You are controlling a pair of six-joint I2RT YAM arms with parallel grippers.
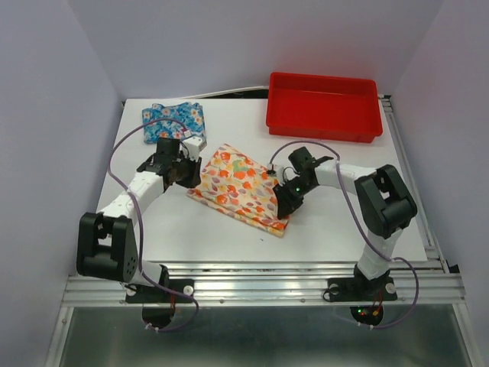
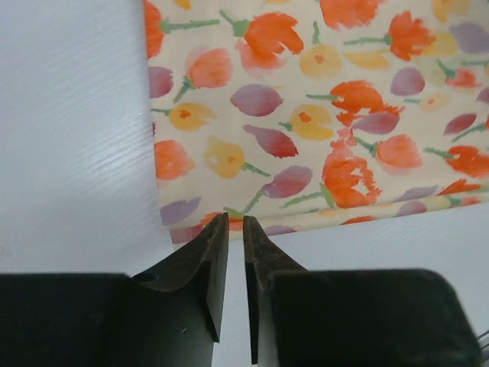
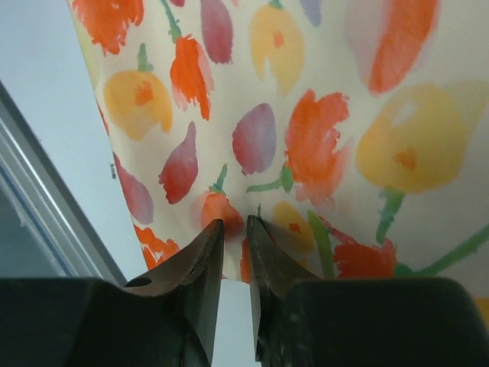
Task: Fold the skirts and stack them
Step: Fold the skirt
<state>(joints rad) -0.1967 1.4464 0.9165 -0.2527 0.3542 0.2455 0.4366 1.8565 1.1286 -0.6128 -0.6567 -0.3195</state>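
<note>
Red tray (image 1: 323, 107) at far edge; cream skirt (image 1: 244, 187), blue skirt (image 1: 172, 116) on table (image 1: 344, 214).

So our setup sits on a plain white table (image 1: 229, 237), boxed in by pale lavender walls: back (image 1: 252, 38), left (image 1: 46, 153) and right (image 1: 458, 115). Aluminium rails (image 1: 267, 287) run along the near edge, with another rail (image 1: 405, 160) down the right side. Below the rails we've got a dull grey floor (image 1: 252, 336). The light is soft and even, and the shadows are faint.
</note>
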